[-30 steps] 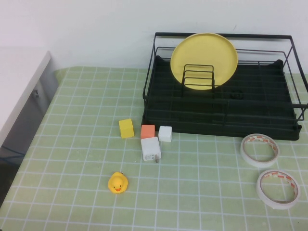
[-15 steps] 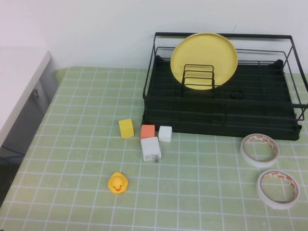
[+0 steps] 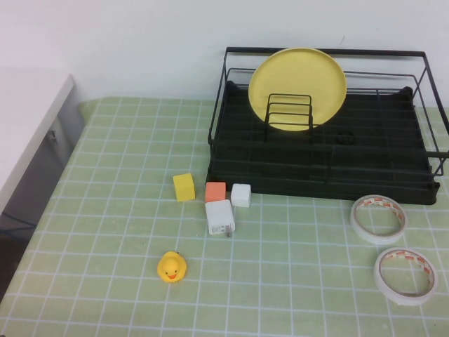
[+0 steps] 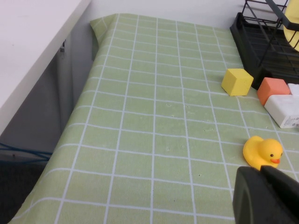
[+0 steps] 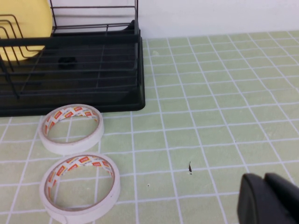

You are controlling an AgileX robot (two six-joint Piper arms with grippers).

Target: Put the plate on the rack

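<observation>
The pale-yellow plate [image 3: 297, 86] stands upright in the black wire rack [image 3: 330, 172] at the back right, leaning behind the upright dividers [image 3: 289, 112]; part of it shows in the right wrist view [image 5: 21, 32] and an edge in the left wrist view [image 4: 293, 35]. Neither arm shows in the high view. My left gripper [image 4: 261, 175] is shut and empty, well above the table near the rubber duck [image 4: 262, 151]. My right gripper [image 5: 265, 183] is shut and empty over the table, right of the tape rolls.
In front of the rack lie a yellow cube [image 3: 184, 187], an orange block [image 3: 215, 192], a small white block [image 3: 240, 195] and a white charger [image 3: 219, 217]. A duck [image 3: 171, 267] sits nearer. Two tape rolls [image 3: 378, 218] [image 3: 404, 274] lie right. A white counter [image 3: 28, 119] borders the left.
</observation>
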